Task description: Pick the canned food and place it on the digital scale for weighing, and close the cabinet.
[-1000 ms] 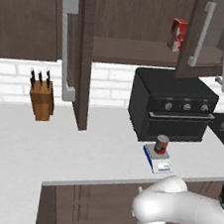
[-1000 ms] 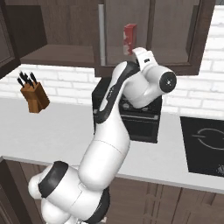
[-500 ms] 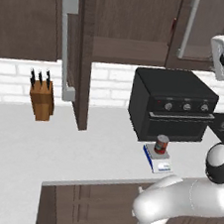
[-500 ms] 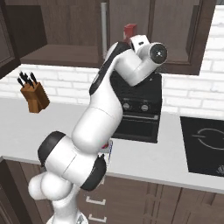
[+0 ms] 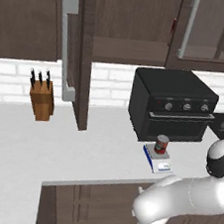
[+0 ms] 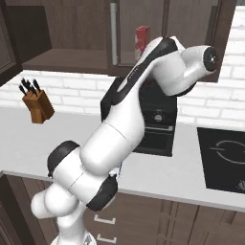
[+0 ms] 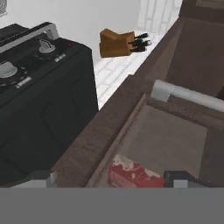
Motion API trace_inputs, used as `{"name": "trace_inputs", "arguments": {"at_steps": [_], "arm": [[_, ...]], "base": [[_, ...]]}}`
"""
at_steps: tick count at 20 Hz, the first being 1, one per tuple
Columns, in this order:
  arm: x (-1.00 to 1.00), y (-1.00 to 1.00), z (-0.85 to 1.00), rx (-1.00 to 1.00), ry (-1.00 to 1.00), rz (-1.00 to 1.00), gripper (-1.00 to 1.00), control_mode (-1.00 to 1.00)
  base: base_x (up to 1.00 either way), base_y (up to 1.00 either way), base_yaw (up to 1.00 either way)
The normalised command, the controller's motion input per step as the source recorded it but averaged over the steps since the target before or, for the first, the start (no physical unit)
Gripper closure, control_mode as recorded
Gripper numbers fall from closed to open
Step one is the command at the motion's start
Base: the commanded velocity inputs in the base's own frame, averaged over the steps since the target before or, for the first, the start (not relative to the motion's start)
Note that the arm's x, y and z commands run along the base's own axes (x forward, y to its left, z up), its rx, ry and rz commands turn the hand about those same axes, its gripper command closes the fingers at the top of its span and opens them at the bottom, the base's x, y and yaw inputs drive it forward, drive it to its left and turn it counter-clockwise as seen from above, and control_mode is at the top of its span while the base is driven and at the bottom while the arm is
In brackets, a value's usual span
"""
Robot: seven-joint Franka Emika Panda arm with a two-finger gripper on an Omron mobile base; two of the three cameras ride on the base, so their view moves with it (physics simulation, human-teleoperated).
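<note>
- Canned food (image 5: 162,144) sits on the digital scale (image 5: 158,158) near the counter's front edge.
- Gripper (image 7: 109,178) spread wide, empty, beside the cabinet (image 5: 187,28) door.
- Risk: a crooked push slips off the door, or clips the red box (image 7: 133,173).

white counter (image 5: 54,146) — knife block (image 5: 40,99), black oven (image 5: 172,104), digital scale (image 5: 158,159), apparently under the canned food (image 5: 161,144).

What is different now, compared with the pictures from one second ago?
The right door of the cabinet has swung nearly shut, hiding most of the red box in the left base view; the arm rose. The canned food stayed on the digital scale; the left door stayed open.
</note>
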Motion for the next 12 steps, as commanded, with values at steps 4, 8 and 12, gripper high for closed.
{"name": "trace_inputs", "arguments": {"at_steps": [4, 8, 12], "arm": [[-0.95, 1.0, -1.0, 0.05, -0.67, 0.0, -1.0, -1.0], [-0.42, 1.0, -0.73, 0.17, -0.62, -0.04, -1.0, -1.0], [-0.62, 0.76, -0.07, 0.2, -0.61, -0.08, -1.0, -1.0]], "base": [[0.0, 0.0, 0.0], [0.0, 0.0, 0.0], [0.0, 0.0, 0.0]]}}
